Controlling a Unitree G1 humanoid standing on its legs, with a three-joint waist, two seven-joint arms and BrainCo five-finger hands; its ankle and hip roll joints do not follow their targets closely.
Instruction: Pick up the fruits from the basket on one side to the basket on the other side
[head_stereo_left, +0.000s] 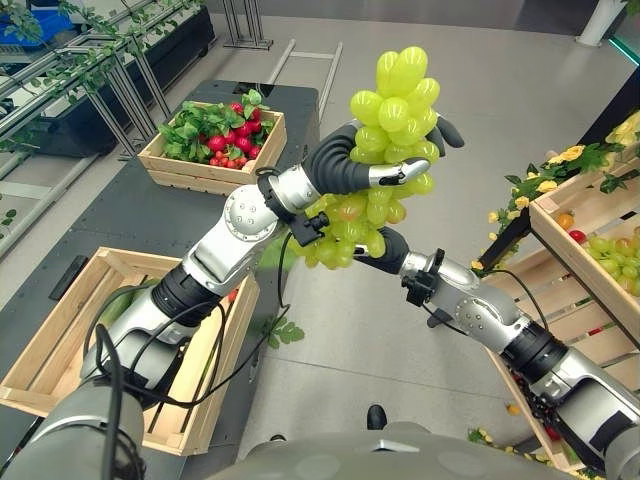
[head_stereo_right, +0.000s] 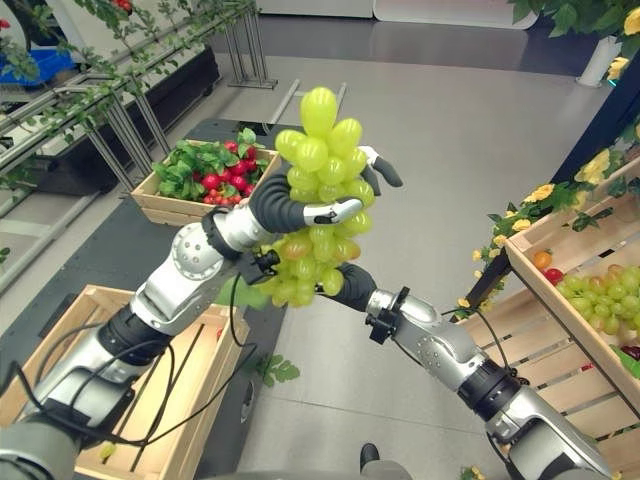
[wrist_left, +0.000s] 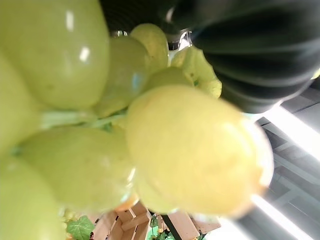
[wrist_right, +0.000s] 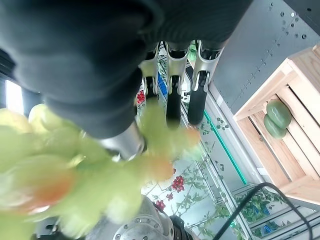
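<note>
A large bunch of green grapes (head_stereo_left: 385, 150) was held raised in mid-air, between the crates on either side. The left hand (head_stereo_left: 400, 172) had its fingers and thumb curled round the upper part of the bunch. The right hand (head_stereo_left: 385, 250) sat under the lower grapes; in the right wrist view its fingers (wrist_right: 172, 95) reached into the bunch, but whether they were clasped could not be determined. On the robot's left stood a wooden crate (head_stereo_left: 60, 330) holding a green fruit (wrist_right: 277, 117), and beyond it a crate of radishes (head_stereo_left: 215, 140). On the right, a slanted crate (head_stereo_right: 560, 300) held more grapes and small fruits. No legible writing or labels were observed.
</note>
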